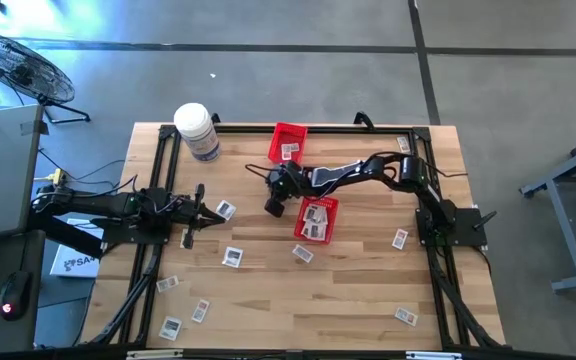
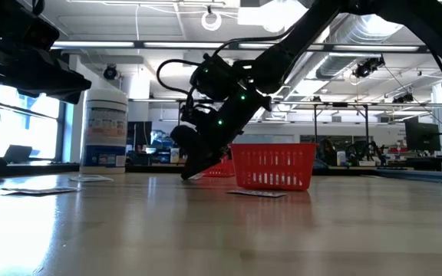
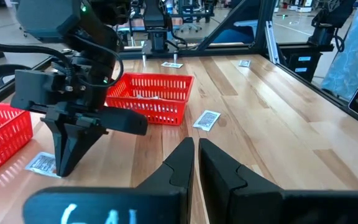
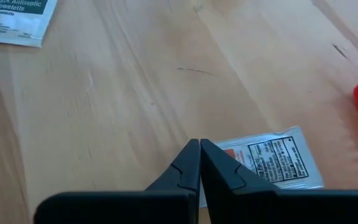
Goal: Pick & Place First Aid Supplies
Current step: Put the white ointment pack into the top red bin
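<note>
Your right gripper (image 4: 199,163) is down at the tabletop near the table's middle, its two dark, wedge-shaped fingers pressed together to a point. Their tips meet on the edge of a flat white packet (image 4: 272,158) with dark and orange print and a crimped border; whether the packet is truly pinched or only touched, you cannot tell from here. In the high view the gripper (image 1: 274,207) sits just left of the near red basket (image 1: 330,208), a mesh basket that holds several packets. The far red basket (image 1: 289,133), also mesh, stands behind it with packets inside as well.

The table (image 1: 368,290) is pale, glossy wood planks in a black frame. A second packet (image 4: 16,20), printed in dark green, lies flat and well apart from your fingers. More packets are scattered over the wood, one near the left arm (image 1: 226,209), one at the near right corner (image 1: 406,316) and several at the near left.

A big white jar (image 1: 196,130) with a label stands upright at the far left. Your left gripper (image 1: 194,212) waits at the left side above the wood, fingers nearly closed and holding nothing.
</note>
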Controlling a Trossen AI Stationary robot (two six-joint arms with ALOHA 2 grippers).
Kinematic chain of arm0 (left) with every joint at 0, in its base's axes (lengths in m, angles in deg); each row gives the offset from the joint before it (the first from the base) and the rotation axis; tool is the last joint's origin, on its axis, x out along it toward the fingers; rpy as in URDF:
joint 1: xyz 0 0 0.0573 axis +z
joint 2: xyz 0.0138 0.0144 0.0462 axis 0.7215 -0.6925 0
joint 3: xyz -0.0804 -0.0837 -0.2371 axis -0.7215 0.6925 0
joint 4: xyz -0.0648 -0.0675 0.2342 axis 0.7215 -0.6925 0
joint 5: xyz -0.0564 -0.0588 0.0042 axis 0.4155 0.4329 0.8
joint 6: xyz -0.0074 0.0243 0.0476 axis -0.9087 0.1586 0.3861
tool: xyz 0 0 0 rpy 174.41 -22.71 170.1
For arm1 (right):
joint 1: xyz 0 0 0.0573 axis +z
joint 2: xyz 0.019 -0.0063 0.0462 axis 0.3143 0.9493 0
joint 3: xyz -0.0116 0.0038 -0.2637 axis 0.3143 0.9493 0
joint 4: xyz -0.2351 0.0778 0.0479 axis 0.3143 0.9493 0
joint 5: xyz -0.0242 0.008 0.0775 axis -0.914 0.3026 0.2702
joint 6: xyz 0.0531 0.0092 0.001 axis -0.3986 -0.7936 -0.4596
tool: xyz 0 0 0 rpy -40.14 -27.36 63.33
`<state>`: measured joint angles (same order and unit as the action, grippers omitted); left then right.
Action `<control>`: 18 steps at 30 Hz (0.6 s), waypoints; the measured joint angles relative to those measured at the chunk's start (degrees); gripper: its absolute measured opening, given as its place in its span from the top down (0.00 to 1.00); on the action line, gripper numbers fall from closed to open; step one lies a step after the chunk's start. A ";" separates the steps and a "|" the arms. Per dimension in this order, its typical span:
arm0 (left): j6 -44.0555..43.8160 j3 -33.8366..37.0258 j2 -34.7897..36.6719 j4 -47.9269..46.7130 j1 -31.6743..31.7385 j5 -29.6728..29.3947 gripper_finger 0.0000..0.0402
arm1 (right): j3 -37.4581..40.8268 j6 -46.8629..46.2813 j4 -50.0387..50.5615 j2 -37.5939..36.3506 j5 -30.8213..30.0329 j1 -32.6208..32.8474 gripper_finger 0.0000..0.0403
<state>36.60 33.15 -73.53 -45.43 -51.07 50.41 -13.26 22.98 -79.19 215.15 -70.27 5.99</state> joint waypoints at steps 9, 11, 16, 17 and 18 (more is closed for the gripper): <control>0.00 0.00 0.01 0.00 0.01 0.00 0.95 | 0.18 -1.35 -0.96 -3.79 0.32 -0.17 1.00; 0.00 0.00 -0.01 0.00 0.00 0.00 0.95 | 0.11 -1.34 -1.65 -4.79 0.47 -0.14 1.00; 0.00 0.00 0.01 0.00 0.01 -0.01 0.95 | 0.13 -1.04 -1.89 -6.81 0.77 -0.10 1.00; 0.00 0.00 0.01 0.00 -0.01 0.00 0.95 | 0.13 -0.88 -2.14 -7.31 0.75 -0.16 1.00; 0.00 0.00 0.01 0.00 -0.01 0.00 0.95 | 0.12 -0.27 -2.75 -7.63 0.56 -0.32 1.00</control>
<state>36.60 33.15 -73.53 -45.43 -51.08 50.41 -13.15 22.72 -81.94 207.52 -69.71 5.67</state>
